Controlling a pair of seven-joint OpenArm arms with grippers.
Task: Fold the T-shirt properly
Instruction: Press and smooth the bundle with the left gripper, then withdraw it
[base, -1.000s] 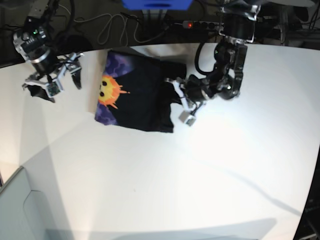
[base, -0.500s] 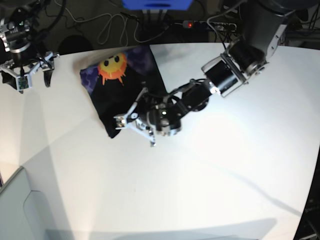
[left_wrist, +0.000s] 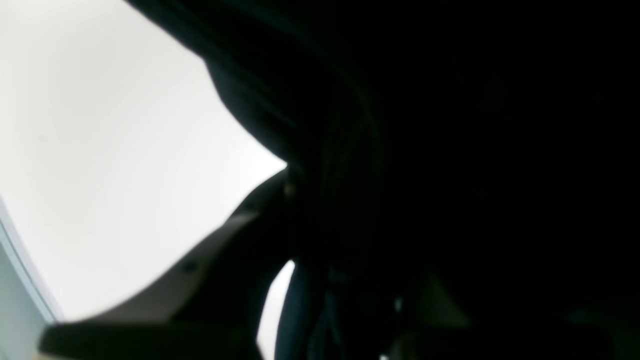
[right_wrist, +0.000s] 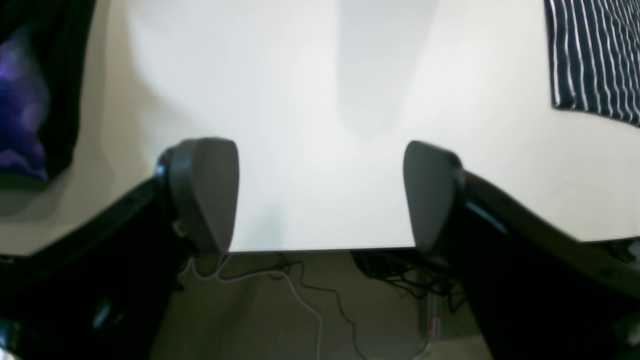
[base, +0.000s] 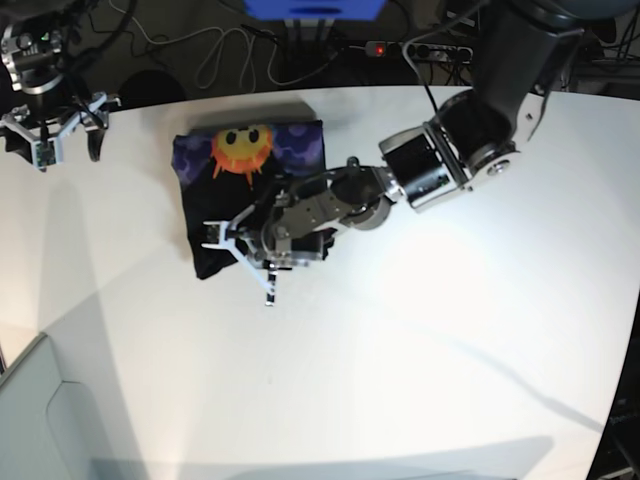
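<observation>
One left gripper (base: 240, 250) works low at the T-shirt's (base: 250, 190) 6 o'clock hem, fingers nearly clenched on black cloth. Soft, light, limp fabric: take doubled edges. Right gripper (base: 55, 125), at 10 o'clock, fingers released, empty.

1 T-shirt (base: 250, 190), 2 grippers: left gripper (base: 243, 258), right gripper (base: 62, 128), 1 table (base: 400, 350).

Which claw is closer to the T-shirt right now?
Left. The left claw is over the T-shirt, at its near edge; the right claw stands open off its far-left side, apart.
</observation>
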